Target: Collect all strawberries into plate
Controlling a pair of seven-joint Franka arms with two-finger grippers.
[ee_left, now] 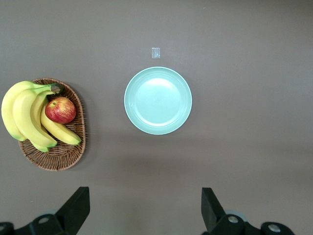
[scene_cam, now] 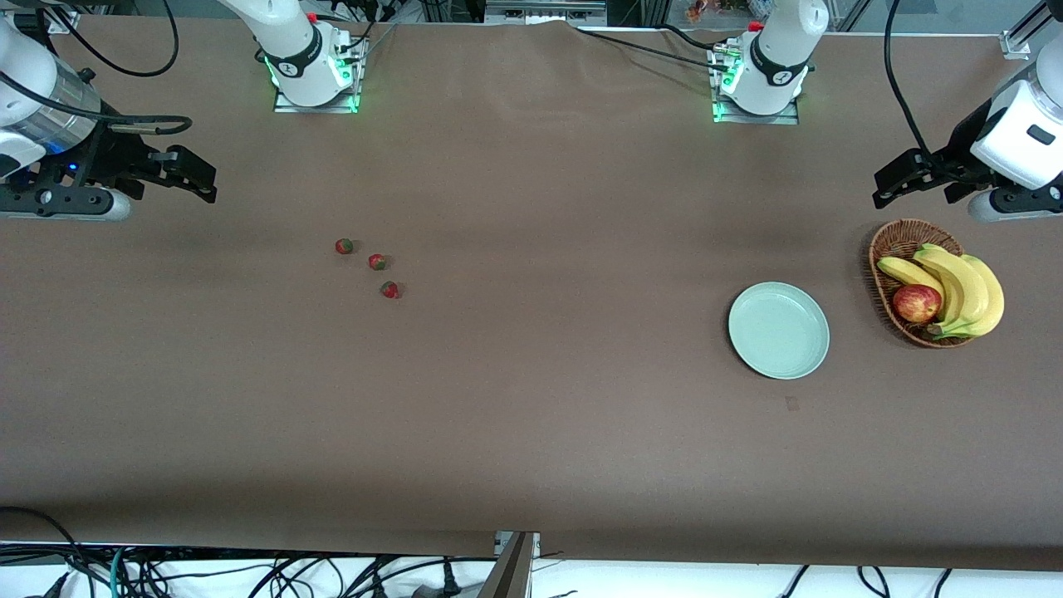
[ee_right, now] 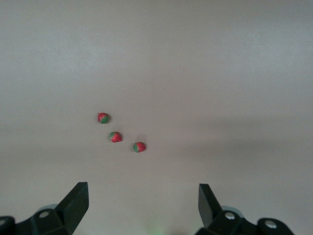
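Three small red strawberries with green tops lie in a short slanted row on the brown table toward the right arm's end: one (scene_cam: 344,246), a second (scene_cam: 377,262) and a third (scene_cam: 389,290). The right wrist view shows the same three (ee_right: 102,118) (ee_right: 116,137) (ee_right: 139,147). A pale mint-green plate (scene_cam: 779,330) (ee_left: 158,100) sits bare toward the left arm's end. My right gripper (scene_cam: 199,178) (ee_right: 143,198) hangs open high over the table's end, well away from the berries. My left gripper (scene_cam: 893,184) (ee_left: 145,203) also hangs open, above the table beside the basket.
A brown wicker basket (scene_cam: 884,241) (ee_left: 63,159) beside the plate holds a bunch of bananas (scene_cam: 963,291) and a red-yellow apple (scene_cam: 917,303). A small tape mark (scene_cam: 791,404) lies on the table nearer the front camera than the plate. Cables run along the table's edges.
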